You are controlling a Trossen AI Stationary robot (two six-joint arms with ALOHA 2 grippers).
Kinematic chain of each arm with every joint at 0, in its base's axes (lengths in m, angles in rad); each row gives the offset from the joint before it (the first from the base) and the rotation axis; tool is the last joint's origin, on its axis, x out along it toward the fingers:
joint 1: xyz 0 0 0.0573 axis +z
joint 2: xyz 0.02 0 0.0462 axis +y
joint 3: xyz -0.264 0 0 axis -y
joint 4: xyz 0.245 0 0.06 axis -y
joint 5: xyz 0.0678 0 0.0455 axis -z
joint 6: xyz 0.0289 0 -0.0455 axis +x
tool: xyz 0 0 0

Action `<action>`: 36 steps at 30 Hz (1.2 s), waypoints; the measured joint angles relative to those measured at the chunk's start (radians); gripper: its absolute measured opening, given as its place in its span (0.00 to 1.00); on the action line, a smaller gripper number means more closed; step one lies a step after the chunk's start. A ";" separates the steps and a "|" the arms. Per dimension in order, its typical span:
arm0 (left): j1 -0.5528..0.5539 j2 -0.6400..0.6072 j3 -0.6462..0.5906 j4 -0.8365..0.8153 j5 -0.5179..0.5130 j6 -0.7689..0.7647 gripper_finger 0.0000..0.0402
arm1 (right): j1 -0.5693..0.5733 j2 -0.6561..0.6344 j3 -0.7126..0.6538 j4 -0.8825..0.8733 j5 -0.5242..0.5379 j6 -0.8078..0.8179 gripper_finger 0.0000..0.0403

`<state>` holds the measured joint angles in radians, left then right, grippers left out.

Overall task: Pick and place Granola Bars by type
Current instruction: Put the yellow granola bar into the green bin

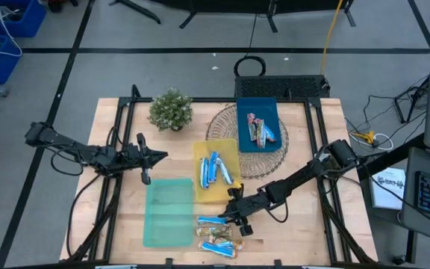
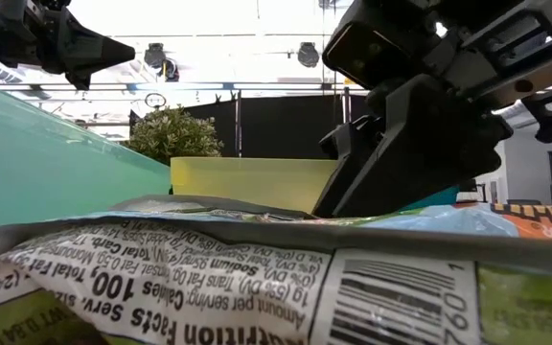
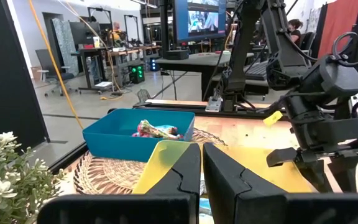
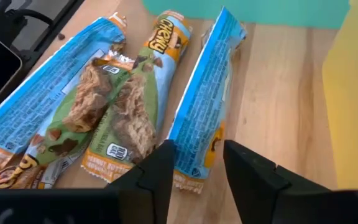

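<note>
Blue-and-white granola bars [image 4: 207,93], a green-and-orange bar [image 4: 114,106], teal tray [image 1: 169,211], yellow tray [image 1: 200,153], blue tray [image 1: 243,104].

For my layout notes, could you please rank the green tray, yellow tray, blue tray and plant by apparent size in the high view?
1. green tray
2. yellow tray
3. blue tray
4. plant

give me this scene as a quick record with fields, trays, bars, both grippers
blue tray: on the woven mat, a few bars inside
yellow tray: blue-and-white bars inside
green tray: no bars seen inside
loose bars: on the table's near edge, beside the green tray
right gripper: low over the loose bars, fingers apart on either side of the end of a blue-wrapped bar
left gripper: shut, holds nothing, raised near the plant
</note>
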<state>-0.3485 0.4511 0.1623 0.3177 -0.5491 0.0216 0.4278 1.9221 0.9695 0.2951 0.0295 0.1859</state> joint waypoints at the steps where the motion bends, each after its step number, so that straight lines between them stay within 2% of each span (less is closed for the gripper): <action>1: 0.000 0.000 0.000 0.000 0.000 0.000 0.06 | -0.002 0.000 0.000 0.003 -0.002 -0.003 0.32; 9: 0.000 0.000 0.000 0.000 0.000 0.000 0.06 | -0.002 0.001 -0.002 0.041 -0.031 -0.003 0.24; 17: 0.000 0.000 0.000 0.000 0.000 0.000 0.06 | 0.006 0.015 -0.001 0.057 -0.031 0.002 0.22; 24: 0.000 0.000 0.000 0.000 0.000 0.000 0.06 | 0.000 0.050 0.001 0.104 -0.093 -0.035 0.02; 36: 0.000 0.000 0.000 0.000 0.000 0.000 0.06 | 0.002 0.048 0.042 0.051 -0.113 -0.087 0.00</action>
<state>-0.3481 0.4512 0.1623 0.3178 -0.5491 0.0216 0.4297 1.9705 1.0115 0.3458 -0.0834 0.0986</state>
